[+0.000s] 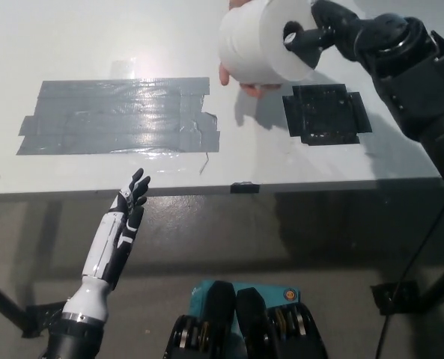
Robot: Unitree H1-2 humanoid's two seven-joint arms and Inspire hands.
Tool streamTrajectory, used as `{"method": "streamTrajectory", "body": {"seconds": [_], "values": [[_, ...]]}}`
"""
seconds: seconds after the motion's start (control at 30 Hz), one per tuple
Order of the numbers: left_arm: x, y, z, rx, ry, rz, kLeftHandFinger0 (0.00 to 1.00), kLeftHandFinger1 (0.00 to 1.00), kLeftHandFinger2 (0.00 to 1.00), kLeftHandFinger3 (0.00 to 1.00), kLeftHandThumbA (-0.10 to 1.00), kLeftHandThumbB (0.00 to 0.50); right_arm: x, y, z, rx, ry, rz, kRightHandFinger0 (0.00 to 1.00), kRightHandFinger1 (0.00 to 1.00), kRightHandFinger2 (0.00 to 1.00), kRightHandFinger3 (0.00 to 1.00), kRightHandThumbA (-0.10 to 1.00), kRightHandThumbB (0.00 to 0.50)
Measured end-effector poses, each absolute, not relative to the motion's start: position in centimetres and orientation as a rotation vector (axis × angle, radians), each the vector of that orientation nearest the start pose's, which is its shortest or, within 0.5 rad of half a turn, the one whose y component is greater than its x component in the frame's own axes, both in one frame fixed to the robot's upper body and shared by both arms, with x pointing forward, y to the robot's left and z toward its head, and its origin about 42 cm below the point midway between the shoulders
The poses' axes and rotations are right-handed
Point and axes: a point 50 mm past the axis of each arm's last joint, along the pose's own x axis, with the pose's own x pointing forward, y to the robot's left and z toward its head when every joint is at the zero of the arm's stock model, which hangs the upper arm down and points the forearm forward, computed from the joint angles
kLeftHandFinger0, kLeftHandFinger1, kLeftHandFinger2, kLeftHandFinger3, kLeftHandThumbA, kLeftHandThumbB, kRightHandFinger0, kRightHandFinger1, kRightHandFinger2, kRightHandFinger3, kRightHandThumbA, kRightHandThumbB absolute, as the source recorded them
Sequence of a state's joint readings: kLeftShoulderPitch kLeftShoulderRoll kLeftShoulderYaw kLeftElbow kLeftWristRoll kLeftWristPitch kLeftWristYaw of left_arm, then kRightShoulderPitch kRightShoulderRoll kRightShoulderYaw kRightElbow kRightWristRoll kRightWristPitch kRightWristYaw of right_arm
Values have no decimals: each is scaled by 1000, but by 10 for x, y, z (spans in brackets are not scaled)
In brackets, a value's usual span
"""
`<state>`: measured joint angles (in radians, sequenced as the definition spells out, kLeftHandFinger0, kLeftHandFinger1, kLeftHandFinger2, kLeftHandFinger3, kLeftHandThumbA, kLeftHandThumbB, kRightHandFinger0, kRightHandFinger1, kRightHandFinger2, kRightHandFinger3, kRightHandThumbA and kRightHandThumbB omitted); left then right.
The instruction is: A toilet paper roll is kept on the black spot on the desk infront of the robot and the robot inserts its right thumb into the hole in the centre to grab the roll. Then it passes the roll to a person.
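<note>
Handover was the step in hand, and it called for the right hand (pixel 334 30) to keep the roll steady until the person's hand (pixel 244 82) bore its weight, then to draw the thumb straight out of the core. The toilet paper roll (pixel 263 41) hung in the air over the desk's (pixel 94 45) far edge, just beyond the black spot (pixel 326 112), with the thumb pushed into its centre hole and the black hand partly open. Fingers of the person showed beneath the roll, apparently touching it. The white left hand (pixel 132 198) rested off the desk's near edge, fingers apart, holding nothing.

A lab: taped white desk (pixel 94 45), bare concrete floor (pixel 296 239).
</note>
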<state>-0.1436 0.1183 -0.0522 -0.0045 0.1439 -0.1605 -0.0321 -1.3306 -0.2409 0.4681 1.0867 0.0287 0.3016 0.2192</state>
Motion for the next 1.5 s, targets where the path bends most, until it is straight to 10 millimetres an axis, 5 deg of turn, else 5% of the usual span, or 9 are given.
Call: {"method": "streamTrajectory", "body": {"seconds": [0.2,0.23,0.27,0.33,0.4,0.43,0.7,1.3,1.5], "values": [[326,220,152,269,-305,-124,1000,1000,1000,1000,958,174,594,-148,366,-745,113,339,188,744,1000,947,-100,201],[326,220,152,269,-305,-124,1000,1000,1000,1000,957,164,594,-147,365,-752,110,340,545,1000,1000,1000,-100,277],[326,220,153,270,-306,-124,1000,1000,1000,1000,957,162,594,-146,365,-763,106,341,858,1000,1000,939,-100,243],[326,220,153,270,-304,-125,1000,1000,1000,1000,961,160,594,-143,364,-777,98,344,623,887,1000,1000,153,312],[326,220,153,271,-302,-128,1000,1000,1000,1000,961,163,594,-141,364,-766,98,350,990,1000,1000,1000,437,421],[326,220,153,271,-301,-129,1000,1000,1000,1000,960,164,593,-140,364,-760,101,357,1000,1000,1000,1000,524,489],[326,220,155,272,-303,-131,1000,1000,1000,1000,960,171,592,-141,374,-711,104,416,1000,1000,1000,1000,682,500],[341,216,168,276,-337,-137,1000,1000,1000,1000,967,156,537,-238,538,-542,-367,196,1000,1000,1000,1000,882,500],[349,214,171,275,-339,-141,1000,1000,1000,1000,960,154,502,-252,520,-529,-460,192,1000,1000,1000,1000,1000,456]]}}
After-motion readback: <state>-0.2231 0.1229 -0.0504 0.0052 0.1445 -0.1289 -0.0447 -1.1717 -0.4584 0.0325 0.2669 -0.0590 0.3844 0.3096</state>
